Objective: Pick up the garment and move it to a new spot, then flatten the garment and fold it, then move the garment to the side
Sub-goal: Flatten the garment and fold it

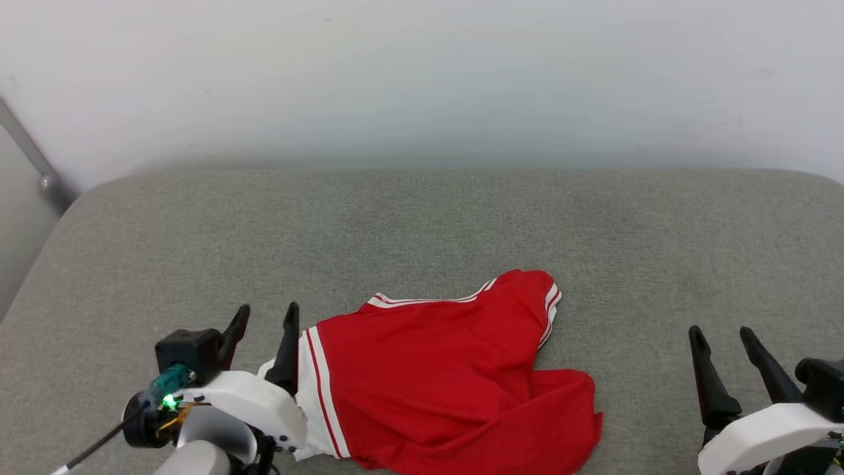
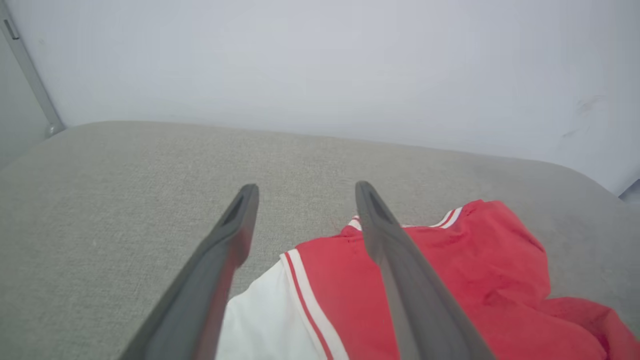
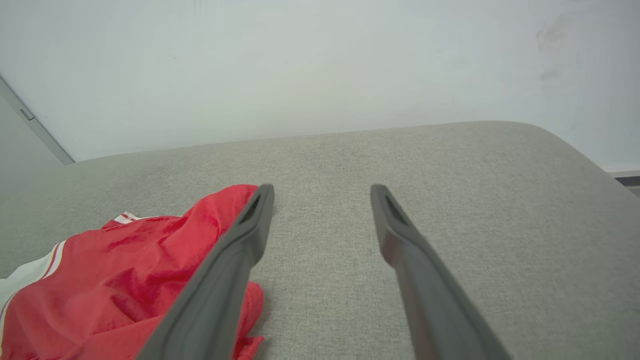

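Observation:
The garment [image 1: 435,376] lies crumpled near the front edge of the grey cushion, red cloth up, a white sleeve with red stripes at its left end; lettering and number are hidden. My left gripper [image 1: 267,315] is open at that sleeve end, its right finger over the white sleeve. From the left wrist, the garment [image 2: 450,285] lies under and right of the open gripper [image 2: 306,192], nothing held. My right gripper [image 1: 724,336] is open at the lower right, apart from the cloth. Seen from the right wrist, the garment [image 3: 125,280] lies left of the open gripper [image 3: 322,192].
The grey fabric cushion [image 1: 422,224] spreads wide behind and on both sides of the garment. A pale wall [image 1: 422,79] rises behind it. A grey metal bar [image 1: 33,158] slants down at the far left.

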Motion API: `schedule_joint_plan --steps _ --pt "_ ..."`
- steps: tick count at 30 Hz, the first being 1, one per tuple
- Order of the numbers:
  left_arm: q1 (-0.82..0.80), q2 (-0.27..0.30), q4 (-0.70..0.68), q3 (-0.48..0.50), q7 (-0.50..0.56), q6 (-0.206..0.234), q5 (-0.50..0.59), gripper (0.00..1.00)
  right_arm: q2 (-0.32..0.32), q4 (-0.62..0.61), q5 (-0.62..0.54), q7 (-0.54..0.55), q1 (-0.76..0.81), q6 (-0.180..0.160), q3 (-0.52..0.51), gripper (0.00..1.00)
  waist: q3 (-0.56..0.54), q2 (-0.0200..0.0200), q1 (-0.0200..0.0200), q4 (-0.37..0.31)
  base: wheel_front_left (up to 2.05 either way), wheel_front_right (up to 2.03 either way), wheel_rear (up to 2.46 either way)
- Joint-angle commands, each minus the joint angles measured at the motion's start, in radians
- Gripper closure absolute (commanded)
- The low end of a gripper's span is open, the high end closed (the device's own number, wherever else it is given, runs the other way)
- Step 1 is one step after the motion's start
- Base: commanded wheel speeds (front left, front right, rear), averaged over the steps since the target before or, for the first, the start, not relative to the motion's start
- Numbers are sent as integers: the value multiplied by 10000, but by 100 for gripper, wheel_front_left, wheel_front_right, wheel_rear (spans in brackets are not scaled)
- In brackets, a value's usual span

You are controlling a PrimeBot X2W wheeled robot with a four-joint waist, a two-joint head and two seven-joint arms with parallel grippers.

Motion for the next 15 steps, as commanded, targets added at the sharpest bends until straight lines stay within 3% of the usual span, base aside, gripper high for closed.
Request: schedule_joint_plan --steps 1,8,15 --pt "112 -89 -158 -41 -222 51 149 0 7 25 80 35 138 -3 -57 0 -15 -1 0 27 0 0 0" --pt "56 -373 -907 45 -922 270 645 0 -1 814 463 763 -148 -3 -471 0 245 -1 0 394 0 0 0" --pt "-360 -586 -1207 40 -1094 166 999 0 -568 2193 1352 3234 -1666 -3 -581 0 1079 -1 0 1070 0 0 0"
